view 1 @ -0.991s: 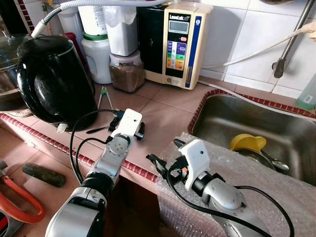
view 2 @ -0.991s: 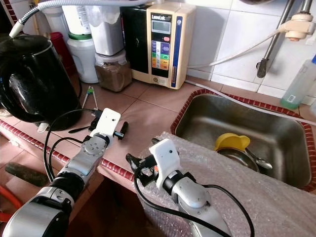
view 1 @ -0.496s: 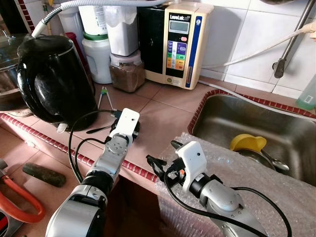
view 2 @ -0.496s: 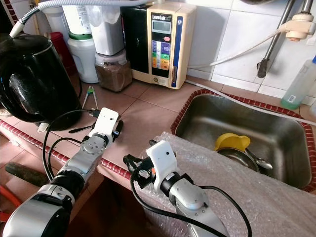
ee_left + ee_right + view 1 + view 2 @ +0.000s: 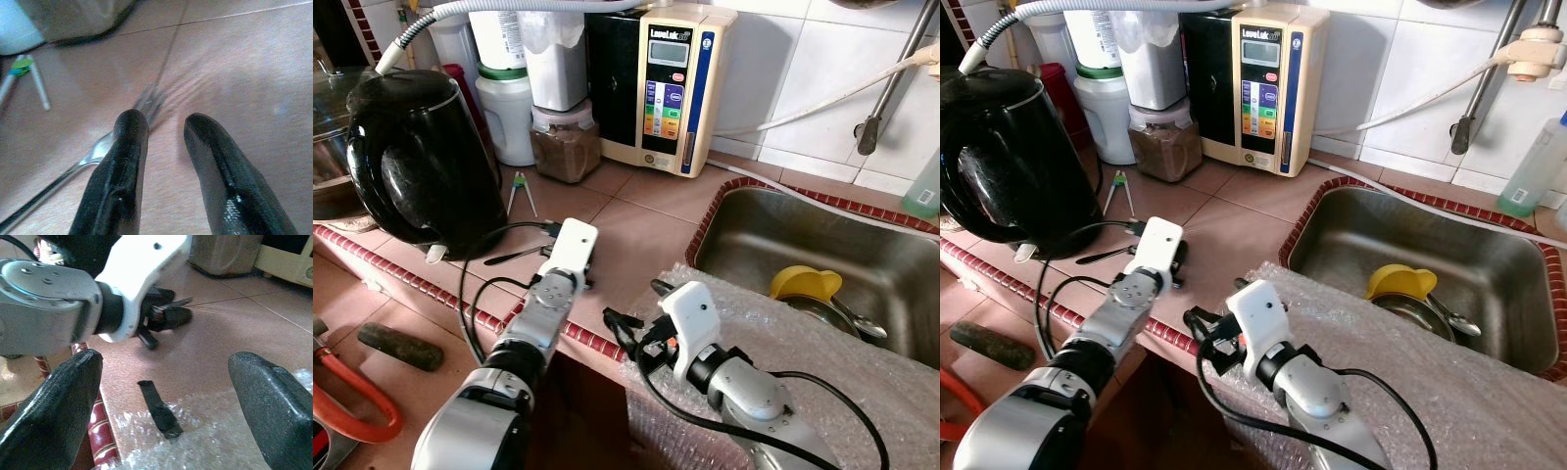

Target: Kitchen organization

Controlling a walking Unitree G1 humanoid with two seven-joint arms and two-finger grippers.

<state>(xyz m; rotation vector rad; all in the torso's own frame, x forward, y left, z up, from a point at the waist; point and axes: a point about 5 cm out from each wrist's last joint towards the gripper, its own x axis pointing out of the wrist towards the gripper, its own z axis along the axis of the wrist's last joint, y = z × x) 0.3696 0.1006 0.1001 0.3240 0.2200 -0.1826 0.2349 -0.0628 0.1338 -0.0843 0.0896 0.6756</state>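
Note:
A metal fork lies on the brown tiled counter, its handle pointing toward the kettle. My left gripper is low over the counter at the fork's tines. It is open by a narrow gap with nothing between its fingers, and one finger covers part of the fork's neck. In the eye views its white wrist housing hides the fingers. My right gripper hovers at the counter's front edge, wide open and empty, facing the left gripper.
A black kettle stands left of the fork, with green-tipped tongs beside it. Jars and a water ioniser line the back wall. Bubble wrap covers the counter edge beside the steel sink, which holds a yellow cup.
My left wrist has turned and edged right, so the finger that stuck out sideways is now tucked under the housing. My right gripper has drifted slightly left.

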